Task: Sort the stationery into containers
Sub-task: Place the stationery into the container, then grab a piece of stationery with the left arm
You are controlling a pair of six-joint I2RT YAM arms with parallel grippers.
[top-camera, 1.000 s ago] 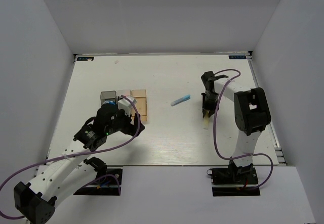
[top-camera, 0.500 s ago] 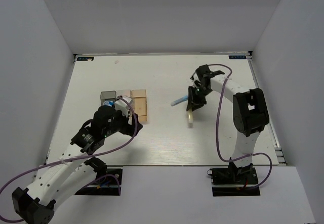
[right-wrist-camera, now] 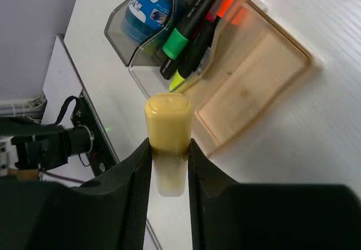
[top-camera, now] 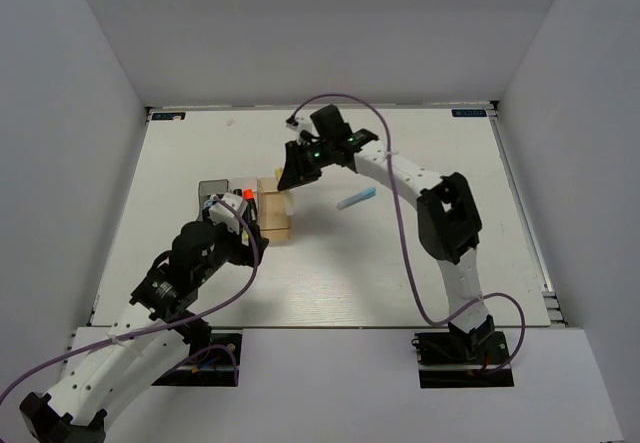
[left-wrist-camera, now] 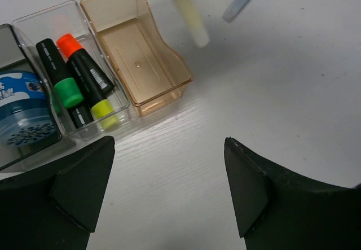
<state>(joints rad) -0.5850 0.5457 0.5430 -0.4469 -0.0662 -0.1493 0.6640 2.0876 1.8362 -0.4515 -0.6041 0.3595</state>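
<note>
- The cream stick [right-wrist-camera: 168,114] has been carried across the table [top-camera: 400,263] by the right claw [right-wrist-camera: 168,147]. A second ago it was held far off on the right side. Now it is hung below the claw, close to the row of trays.
- The right claw is pinched on the stick's upper part, with one finger pressed to each side. The stick is held nearly upright.
- The amber tray [left-wrist-camera: 135,52] is seen directly beneath and just beyond the claw. Whether the stick's tip is over the tray or just outside its rim cannot be told.
- No stick has been placed in the amber tray yet, so a release there is judged to be the next step.
- The clear tray [left-wrist-camera: 34,20], farther from the right claw, is filled with the markers [left-wrist-camera: 79,75]. The blue round item [left-wrist-camera: 22,112] is lodged in the grey tray [left-wrist-camera: 4,35] beyond it.
- The blue stick [top-camera: 357,199] has been left lying on the table, behind the right claw.
- The left claw [left-wrist-camera: 167,148] has been drawn back a little from the trays. Its jaws are kept spread wide and nothing is held.
</note>
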